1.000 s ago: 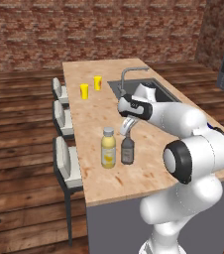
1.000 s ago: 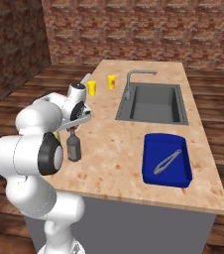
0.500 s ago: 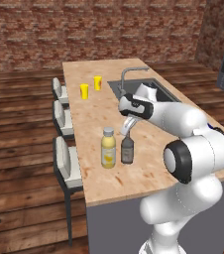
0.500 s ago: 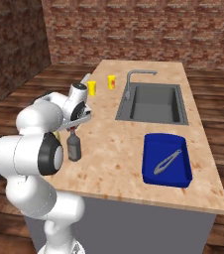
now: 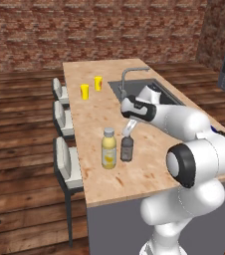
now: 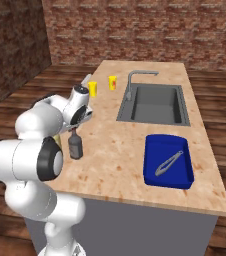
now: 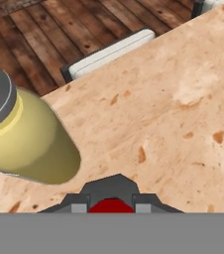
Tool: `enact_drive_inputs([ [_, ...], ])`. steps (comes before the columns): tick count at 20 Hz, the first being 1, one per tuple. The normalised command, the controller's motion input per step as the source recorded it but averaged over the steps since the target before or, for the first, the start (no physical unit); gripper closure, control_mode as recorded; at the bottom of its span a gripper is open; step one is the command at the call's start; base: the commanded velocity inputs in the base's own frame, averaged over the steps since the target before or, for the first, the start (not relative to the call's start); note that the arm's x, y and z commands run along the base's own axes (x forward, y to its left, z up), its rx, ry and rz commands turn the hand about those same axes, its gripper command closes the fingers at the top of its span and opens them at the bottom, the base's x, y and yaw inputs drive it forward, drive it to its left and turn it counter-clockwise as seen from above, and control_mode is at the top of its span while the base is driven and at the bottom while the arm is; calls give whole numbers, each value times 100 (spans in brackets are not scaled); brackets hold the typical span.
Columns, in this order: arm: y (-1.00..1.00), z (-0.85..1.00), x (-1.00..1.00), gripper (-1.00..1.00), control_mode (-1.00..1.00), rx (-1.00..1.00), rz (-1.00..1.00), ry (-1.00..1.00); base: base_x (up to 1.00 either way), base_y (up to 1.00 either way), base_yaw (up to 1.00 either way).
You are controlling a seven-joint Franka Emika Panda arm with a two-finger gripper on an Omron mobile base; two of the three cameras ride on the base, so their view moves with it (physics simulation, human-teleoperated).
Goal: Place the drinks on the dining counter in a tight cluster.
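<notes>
I work in a home kitchen. The dining counter (image 5: 149, 164) carries a steel sink (image 6: 155, 104) with a faucet (image 6: 135, 80); pale stools (image 5: 67, 162) line the counter's far side from the sink, brick walls stand beyond it, wood planks lie below.

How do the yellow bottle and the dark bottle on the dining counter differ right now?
The yellow bottle is stouter and taller with a pale cap; the dark bottle is slimmer with a red cap. The yellow bottle stands free, while the dark bottle has the hand shut on its top. The yellow bottle sits nearer the stool-side edge; the dark bottle sits further in. Both stand upright, side by side on the dining counter.
</notes>
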Motion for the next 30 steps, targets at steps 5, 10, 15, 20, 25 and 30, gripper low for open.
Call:
enact_drive_inputs([
  [5,0,0,0,100,-100,0,1,0,0,0,0],
  [10,0,0,0,100,-100,0,0,0,0,0,0],
  [15,0,0,0,-100,-100,0,0,0,0,0,0],
  [20,0,0,0,-100,-100,0,0,0,0,0,0],
  [25,0,0,0,-100,-100,0,0,0,0,0,0],
  [30,-2,3,0,-100,-100,0,0,0,0,0,0],
])
